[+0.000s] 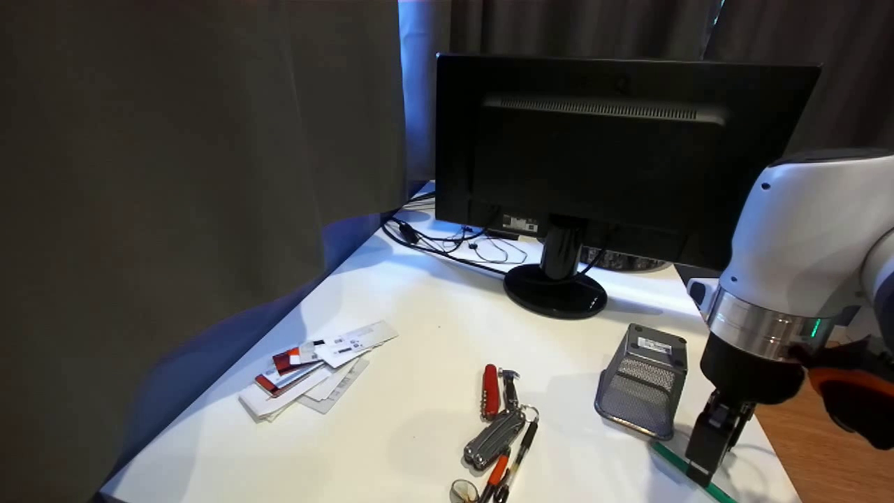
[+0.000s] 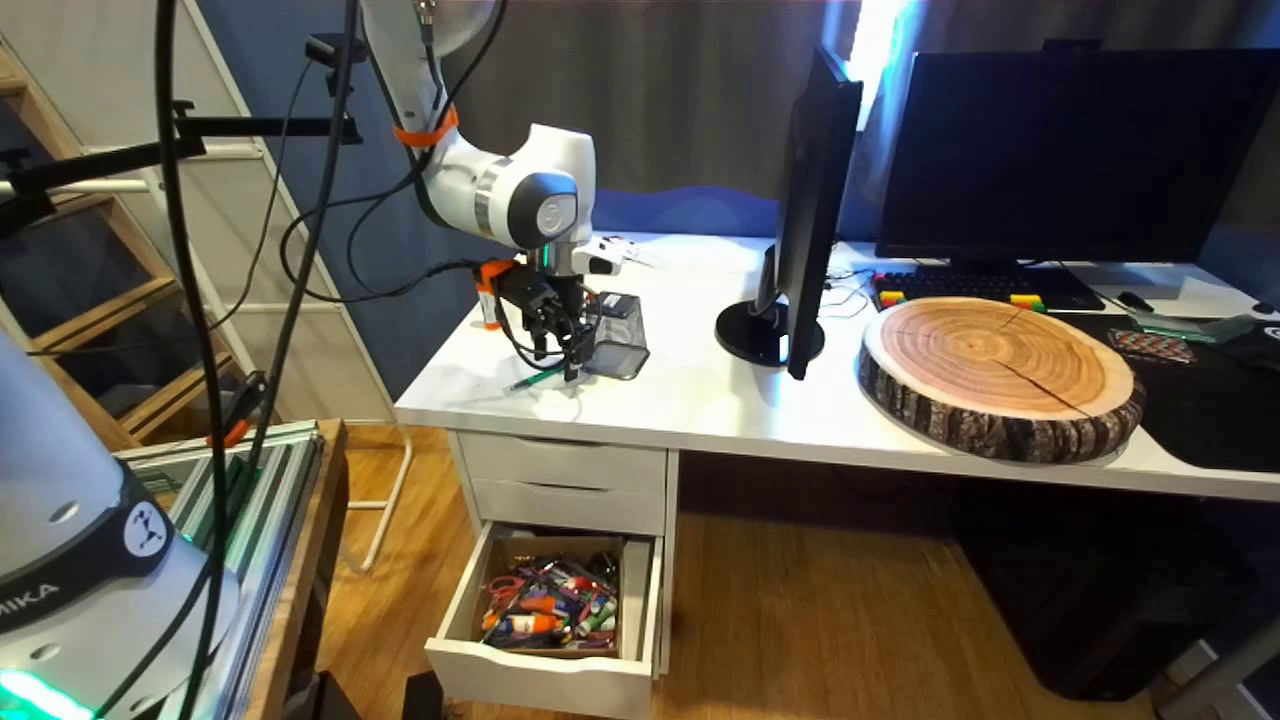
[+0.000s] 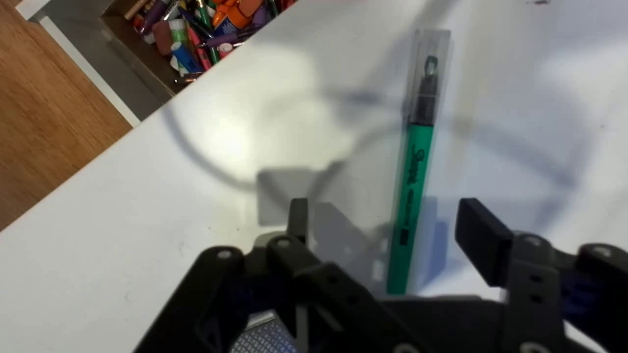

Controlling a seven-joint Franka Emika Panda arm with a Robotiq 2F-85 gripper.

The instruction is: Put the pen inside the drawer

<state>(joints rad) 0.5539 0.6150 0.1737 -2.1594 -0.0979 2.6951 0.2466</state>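
The green pen [image 1: 669,456] with a clear cap lies flat on the white desk; it also shows in an exterior view [image 2: 538,378] and in the wrist view [image 3: 411,191]. My gripper [image 3: 385,213] is open and empty, its two fingers apart on either side of the pen's lower part, touching neither side. In both exterior views the gripper [image 1: 709,464] [image 2: 562,362] points down at the pen, low over the desk. The bottom drawer [image 2: 545,680] is pulled open below the desk; its edge shows in the wrist view [image 3: 91,73].
A cardboard box [image 2: 628,600] full of pens and markers sits in the drawer. A dark mesh holder [image 1: 644,384] stands beside the gripper. Several tools [image 1: 496,436], a pile of cards [image 1: 335,363] and a monitor [image 1: 559,293] are on the desk. A wood slice [image 2: 1000,350] lies farther along.
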